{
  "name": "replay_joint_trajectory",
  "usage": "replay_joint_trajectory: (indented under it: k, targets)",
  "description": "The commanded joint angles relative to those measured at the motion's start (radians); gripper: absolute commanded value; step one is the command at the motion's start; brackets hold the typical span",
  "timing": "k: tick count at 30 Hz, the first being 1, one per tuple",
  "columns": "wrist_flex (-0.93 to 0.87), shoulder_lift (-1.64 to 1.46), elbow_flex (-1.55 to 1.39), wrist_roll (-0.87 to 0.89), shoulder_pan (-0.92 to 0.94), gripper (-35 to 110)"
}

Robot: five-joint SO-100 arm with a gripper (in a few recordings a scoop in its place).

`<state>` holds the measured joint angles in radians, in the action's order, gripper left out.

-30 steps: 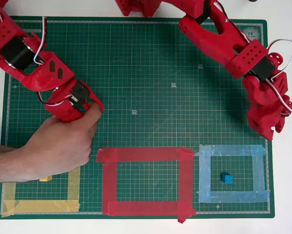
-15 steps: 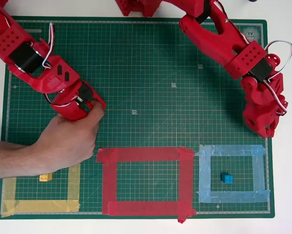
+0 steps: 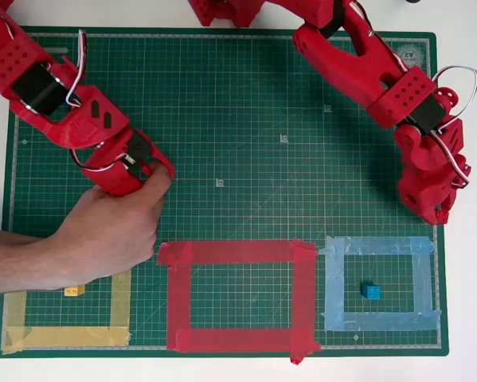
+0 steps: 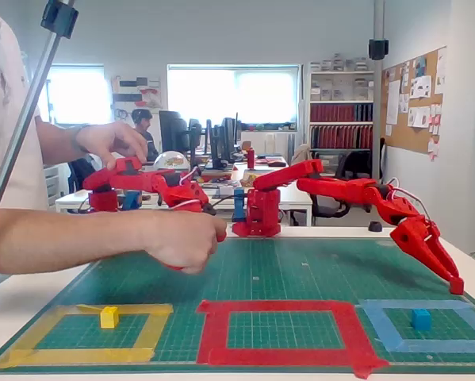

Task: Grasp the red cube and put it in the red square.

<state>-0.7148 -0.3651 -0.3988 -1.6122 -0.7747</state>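
My red arm reaches from the back of the mat to its right side. The gripper (image 3: 438,212) points down at the mat's right edge, just above the light-blue outline; in the fixed view its tip (image 4: 455,283) is at the mat surface. The fingers are red on red and look close together, and I cannot tell whether anything is between them. The red cube is hidden from me. The red square (image 3: 179,296) of wide tape lies at the front centre (image 4: 214,332), with only green mat inside.
A blue cube (image 3: 370,290) sits inside the light-blue tape outline (image 3: 332,283) on the right. A yellow cube (image 3: 75,290) lies in the yellow outline (image 3: 120,302) on the left. A person's hand (image 3: 111,231) and forearm reach over the mat's left side.
The gripper has moved slightly down toward the mat. The person's hand is in about the same place, with the yellow cube still in view.
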Motion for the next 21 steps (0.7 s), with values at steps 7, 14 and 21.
replay_joint_trajectory:
  k: [7, 14, 21]
  targets:
    - [-0.014, -0.097, 0.078, -0.012, 0.003, 13]
    - [-0.012, -0.123, 0.058, -0.012, 0.003, 13]
    - [-0.009, -0.123, 0.003, -0.012, -0.005, 13]
